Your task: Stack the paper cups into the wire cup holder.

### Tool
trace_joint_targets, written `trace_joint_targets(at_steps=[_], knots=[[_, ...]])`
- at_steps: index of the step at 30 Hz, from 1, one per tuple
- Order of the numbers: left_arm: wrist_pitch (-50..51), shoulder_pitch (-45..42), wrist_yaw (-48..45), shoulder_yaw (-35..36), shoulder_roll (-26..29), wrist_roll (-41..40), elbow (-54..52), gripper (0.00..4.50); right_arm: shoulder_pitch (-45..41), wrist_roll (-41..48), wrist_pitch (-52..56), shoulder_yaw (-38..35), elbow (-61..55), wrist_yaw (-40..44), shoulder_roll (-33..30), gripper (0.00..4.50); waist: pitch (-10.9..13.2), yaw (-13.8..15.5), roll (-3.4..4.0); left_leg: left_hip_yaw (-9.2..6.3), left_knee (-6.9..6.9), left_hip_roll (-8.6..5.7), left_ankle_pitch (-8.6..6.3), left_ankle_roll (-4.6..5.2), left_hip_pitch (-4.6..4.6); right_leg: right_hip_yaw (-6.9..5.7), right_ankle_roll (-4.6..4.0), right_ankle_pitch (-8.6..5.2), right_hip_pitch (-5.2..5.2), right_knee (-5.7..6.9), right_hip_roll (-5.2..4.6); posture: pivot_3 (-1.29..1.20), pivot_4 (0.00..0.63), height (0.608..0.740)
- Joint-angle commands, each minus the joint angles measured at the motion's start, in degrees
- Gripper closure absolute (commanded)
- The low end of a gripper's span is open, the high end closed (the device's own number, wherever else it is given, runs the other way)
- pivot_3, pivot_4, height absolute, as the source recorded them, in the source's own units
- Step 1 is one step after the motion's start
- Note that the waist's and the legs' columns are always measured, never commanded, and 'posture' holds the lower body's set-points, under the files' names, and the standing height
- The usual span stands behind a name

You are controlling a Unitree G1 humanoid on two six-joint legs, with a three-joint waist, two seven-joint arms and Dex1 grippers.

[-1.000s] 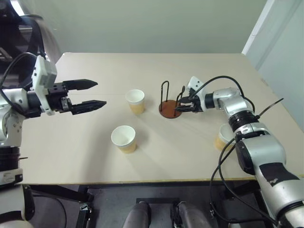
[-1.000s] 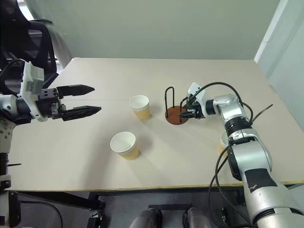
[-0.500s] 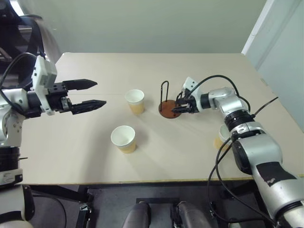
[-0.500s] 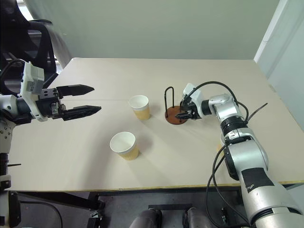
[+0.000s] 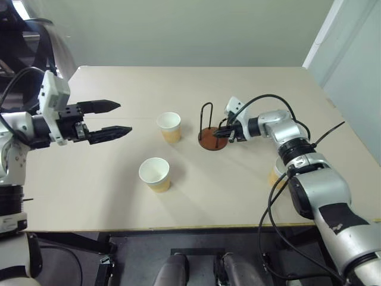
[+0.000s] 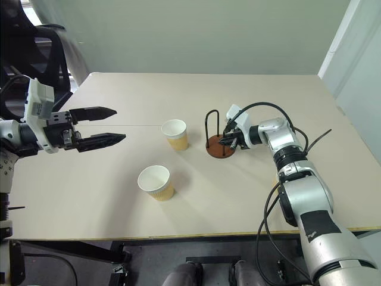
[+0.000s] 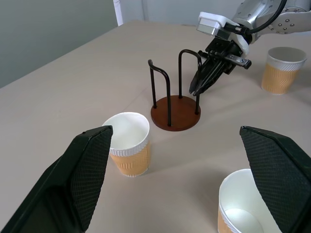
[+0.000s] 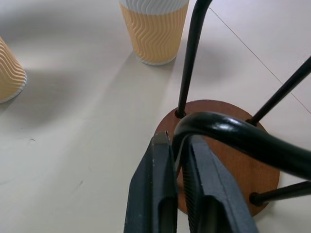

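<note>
Step in hand: the wire cup holder (image 5: 211, 132) is being gripped, it is judged, so that it can be steadied or shifted before any cup is loaded; no cup is yet stacked in it.
Right hand (image 8: 179, 162): its fingers are clenched on one black wire loop of the holder, at its curved top above the reddish-brown disc base, as is seen in the right wrist view.
Left hand (image 5: 111, 118): held released, its fingers spread wide and nothing between them, raised above the left part of the surface (image 5: 107, 196), well apart from the cups.
Holder: standing upright near the middle of the surface, empty.
Far cup (image 5: 169, 126): upright, near the holder on its left.
Near cup (image 5: 155, 174): upright, nearer the front edge, left of the holder.
Third cup (image 7: 281, 69): upright at the right side of the surface, partly hidden behind the right arm in the head views.
Next move: a steady hold on the wire is called for while the free left hand is brought down to a cup; the far cup seems the handiest.
Risk: a thin wire may slip or the light holder may tip if it is pulled sideways.
</note>
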Motion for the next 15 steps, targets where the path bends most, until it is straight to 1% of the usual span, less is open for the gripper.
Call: trace_joint_targets(at_steps=[1, 7, 15], knots=[[0.1, 0.0, -0.1, 2.1, 1.3, -0.6, -0.8, 0.00, -1.6, -0.3, -0.6, 0.4, -1.2, 1.2, -0.6, 4.44, 0.0, 0.0, 0.00, 0.00, 0.00, 0.00, 0.00, 0.00, 0.00, 0.00, 0.00, 0.00, 0.00, 0.00, 0.00, 0.00, 0.150, 0.740], [0.3, 0.1, -0.4, 2.1, 1.4, -0.7, -0.7, 0.00, -1.9, -0.6, -4.6, 1.4, -0.9, 7.0, -2.5, 4.44, 0.0, 0.0, 0.00, 0.00, 0.00, 0.00, -0.03, -0.05, -0.01, 0.00, 0.00, 0.00, 0.00, 0.00, 0.00, 0.00, 0.150, 0.740], [1.0, 0.3, -0.7, 2.1, 1.5, -0.7, -0.9, 0.00, -2.7, -0.8, -10.4, 2.3, -1.0, 18.4, -6.2, 4.44, 0.0, 0.0, 0.00, 0.01, 0.00, 0.00, -0.02, -0.04, -0.02, 0.00, 0.00, 0.00, -0.01, 0.00, 0.00, 0.00, 0.150, 0.740]])
